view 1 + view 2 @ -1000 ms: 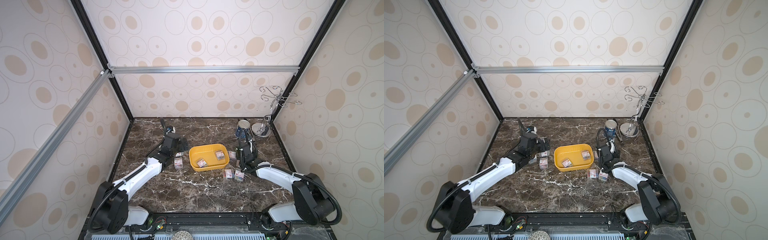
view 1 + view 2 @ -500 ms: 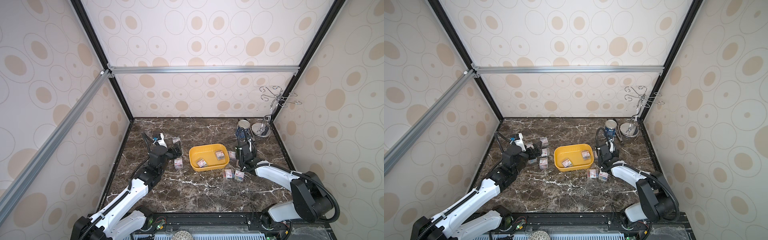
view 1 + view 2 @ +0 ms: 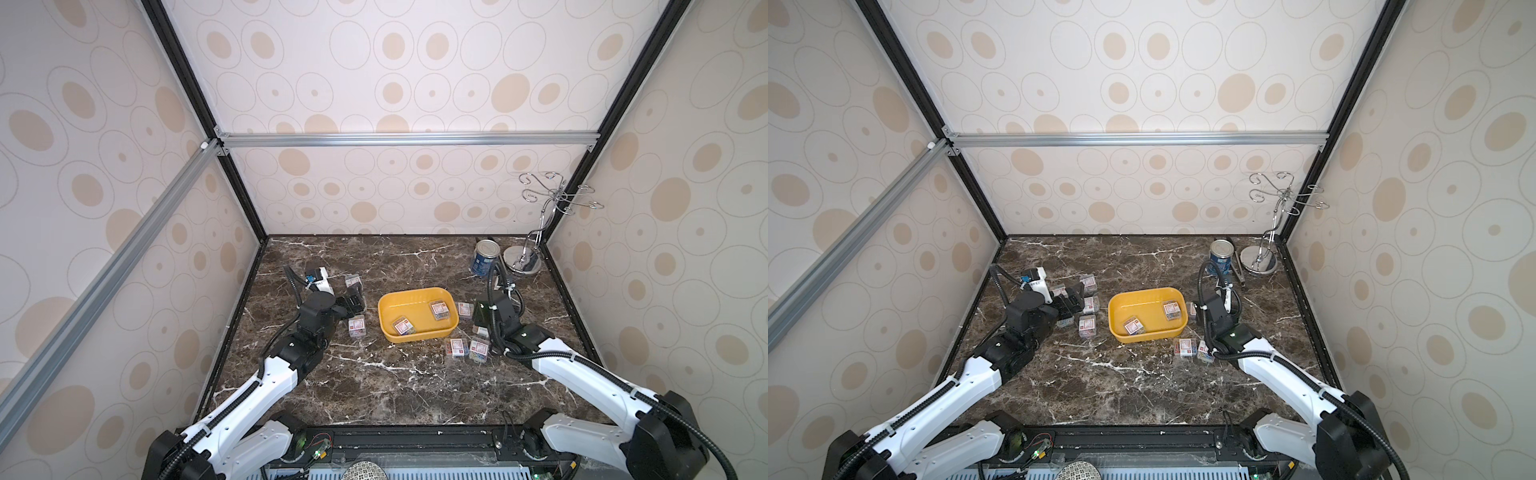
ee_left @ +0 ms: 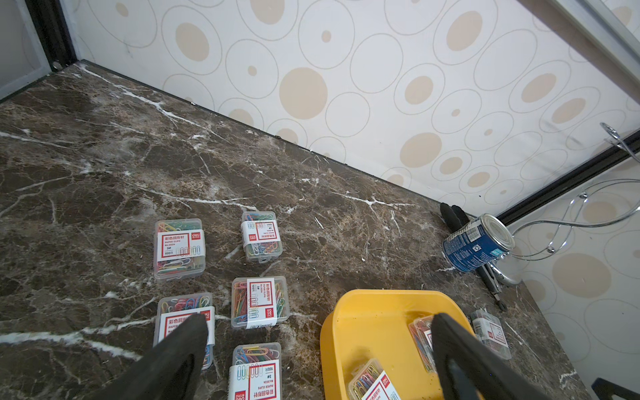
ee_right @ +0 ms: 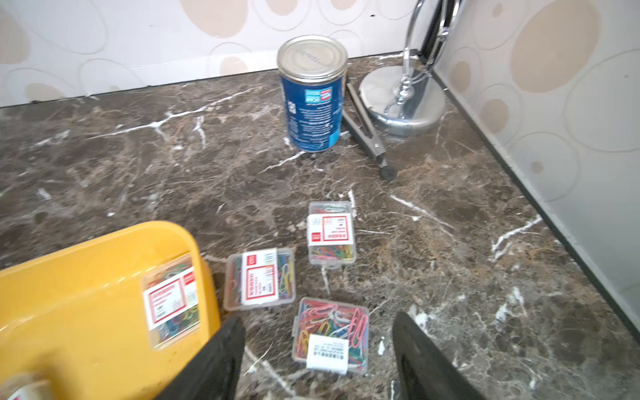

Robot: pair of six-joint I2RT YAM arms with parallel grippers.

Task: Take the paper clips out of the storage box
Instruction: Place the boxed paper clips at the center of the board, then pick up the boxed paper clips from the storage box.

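The storage box, a yellow tray [image 3: 415, 337] [image 3: 1144, 336], sits mid-table with two paper clips boxes inside [image 3: 439, 309] [image 3: 403, 326]. Several more paper clips boxes lie on the marble to its left [image 4: 179, 247] [image 4: 259, 301] and right [image 5: 259, 280] [image 5: 330, 233]. My left gripper [image 3: 354, 302] [image 4: 318, 325] is open just left of the tray, one finger [image 4: 187, 343] over a table box, the other [image 4: 450, 343] over the tray. My right gripper [image 3: 484, 318] [image 5: 317, 332] is open by the tray's right end. Its fingers straddle a box [image 5: 330, 332] lying on the table without touching it.
A blue-labelled tin can [image 3: 484, 257] [image 5: 313, 93] stands at the back right, with metal tongs [image 5: 363, 128] and a chrome hook stand [image 3: 523, 264] [image 5: 401, 104] beside it. Patterned walls close in the back and both sides. Two more boxes [image 3: 456, 347] [image 3: 478, 349] lie in front of the tray.
My left arm has drawn back, its wrist now nearer the front left, gripper still open. The right arm has shifted only slightly beside the tray.
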